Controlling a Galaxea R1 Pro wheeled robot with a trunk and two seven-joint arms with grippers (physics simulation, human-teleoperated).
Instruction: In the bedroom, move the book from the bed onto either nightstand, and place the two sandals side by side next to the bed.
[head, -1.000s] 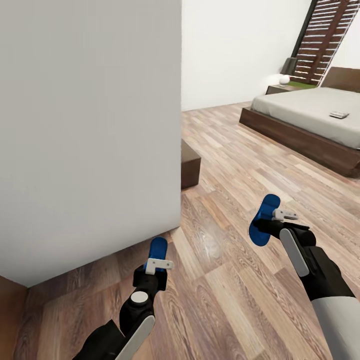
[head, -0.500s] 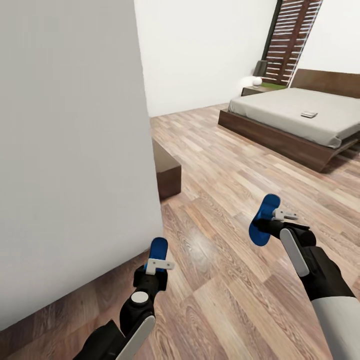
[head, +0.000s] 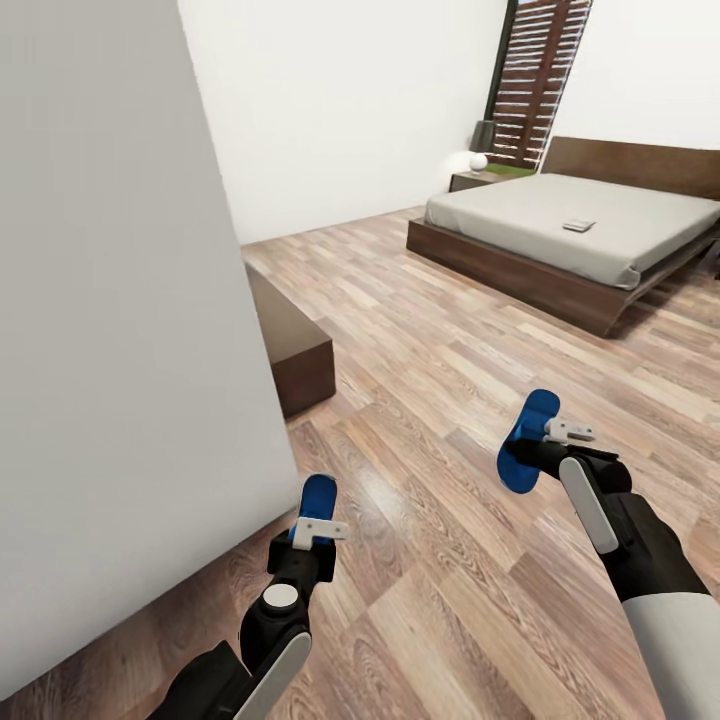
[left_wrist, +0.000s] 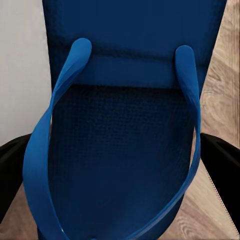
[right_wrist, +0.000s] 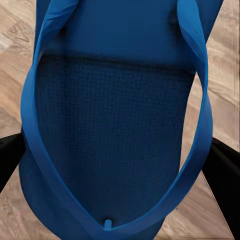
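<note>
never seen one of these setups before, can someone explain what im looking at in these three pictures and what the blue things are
This is a simulated two-armed robot on wheels. The wide picture comes from a camera on its head, looking down over both black arms. The other two come from cameras on each wrist, looking along the fingers.

Each gripper holds one flat bright blue flip-flop sandal: the left gripper holds the left sandal, the right gripper holds the right sandal. The wrist views show those sandals close up, with their straps.

Ahead, across the light wood-plank floor, stands a low bed with a dark brown frame and grey mattress. A small thin book lies on it, and a dark nightstand stands beyond. A white wall is near the left arm.
</note>
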